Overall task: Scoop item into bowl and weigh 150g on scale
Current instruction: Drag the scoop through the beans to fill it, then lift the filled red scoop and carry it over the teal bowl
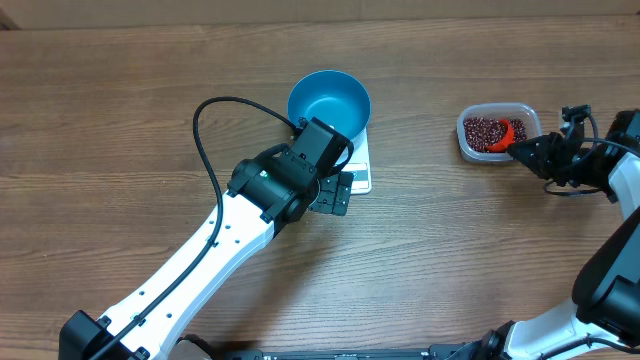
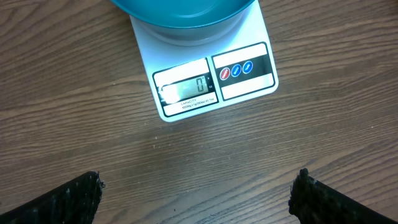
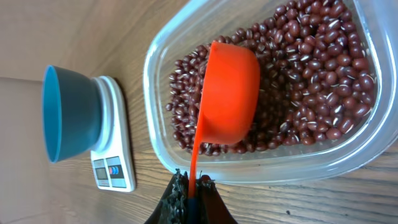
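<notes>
The scoop [image 3: 231, 93] is pinched by its handle in the right gripper [image 3: 189, 186] over the beans [image 3: 311, 81] (tub [image 3: 311, 165] nearest this arm); the bowl [image 1: 329, 98] is found well leftward.

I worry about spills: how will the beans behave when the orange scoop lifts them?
The beans are small, smooth and loose, so they will probably flow and roll, and some may slip off a heaped orange scoop. They look dry and separate, so clumping seems unlikely.

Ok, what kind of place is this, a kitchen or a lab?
Likely a robot test bench, not a kitchen: wooden table, left arm and right arm, plus a scale, bowl and tub of beans.
</notes>
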Action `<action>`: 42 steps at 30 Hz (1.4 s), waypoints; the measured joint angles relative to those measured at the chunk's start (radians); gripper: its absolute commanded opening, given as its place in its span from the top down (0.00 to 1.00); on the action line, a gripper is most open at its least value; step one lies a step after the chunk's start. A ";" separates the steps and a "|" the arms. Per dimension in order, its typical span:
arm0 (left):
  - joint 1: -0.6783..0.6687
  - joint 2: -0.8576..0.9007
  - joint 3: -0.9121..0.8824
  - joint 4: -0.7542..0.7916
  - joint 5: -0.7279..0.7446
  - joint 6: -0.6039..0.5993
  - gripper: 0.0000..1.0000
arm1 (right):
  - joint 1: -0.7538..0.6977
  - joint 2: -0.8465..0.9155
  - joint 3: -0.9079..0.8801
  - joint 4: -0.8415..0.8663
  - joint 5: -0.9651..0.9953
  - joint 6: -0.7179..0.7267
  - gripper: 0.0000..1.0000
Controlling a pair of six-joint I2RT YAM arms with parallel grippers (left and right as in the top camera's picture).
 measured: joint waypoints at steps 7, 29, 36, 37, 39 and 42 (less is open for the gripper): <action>0.000 0.000 0.000 0.000 0.000 0.000 0.00 | -0.003 0.000 0.000 0.002 -0.071 0.000 0.97; 0.000 0.000 0.000 0.000 0.000 0.000 0.00 | -0.103 0.000 0.000 -0.021 -0.235 0.001 0.96; 0.000 0.000 0.000 0.000 0.000 0.000 0.00 | -0.101 0.000 0.000 -0.026 -0.318 0.000 0.96; 0.000 0.000 0.000 0.000 0.000 0.000 0.00 | -0.099 0.000 0.000 -0.026 -0.329 0.000 0.96; 0.000 0.000 0.000 0.000 0.000 0.000 0.00 | -0.088 0.000 0.000 -0.026 -0.347 0.000 0.96; 0.000 0.000 0.000 0.000 0.000 0.000 0.00 | -0.060 0.000 0.000 -0.026 -0.359 0.000 0.96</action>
